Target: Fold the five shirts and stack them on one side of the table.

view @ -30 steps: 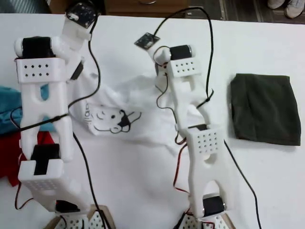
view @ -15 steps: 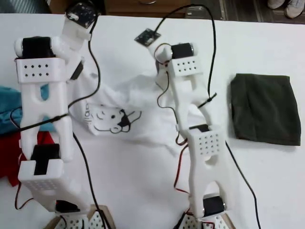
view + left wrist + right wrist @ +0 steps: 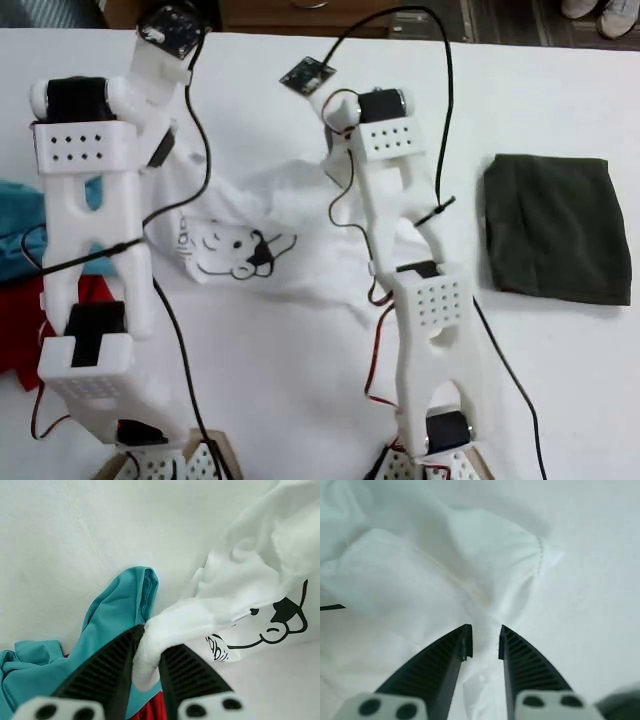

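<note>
A white shirt (image 3: 262, 205) with a black bear print lies crumpled in the middle of the table, between the two arms. My left gripper (image 3: 160, 150) is at its left edge, and in the left wrist view that gripper (image 3: 147, 650) is shut on a bunched fold of the white shirt (image 3: 250, 575). My right gripper (image 3: 332, 160) is at the shirt's far right edge. In the right wrist view its narrow-set fingers (image 3: 485, 635) are slightly apart over the white shirt (image 3: 445, 575). A folded dark green shirt (image 3: 555, 225) lies flat at the right.
A teal shirt (image 3: 15, 235) and a red shirt (image 3: 20, 335) lie heaped at the table's left edge. The teal shirt (image 3: 115, 615) is just behind the left gripper's fingers. Black cables hang over both arms. White table surface (image 3: 560, 400) shows at the front right.
The right arm has shifted a little toward the table's far edge. The left arm has stayed put.
</note>
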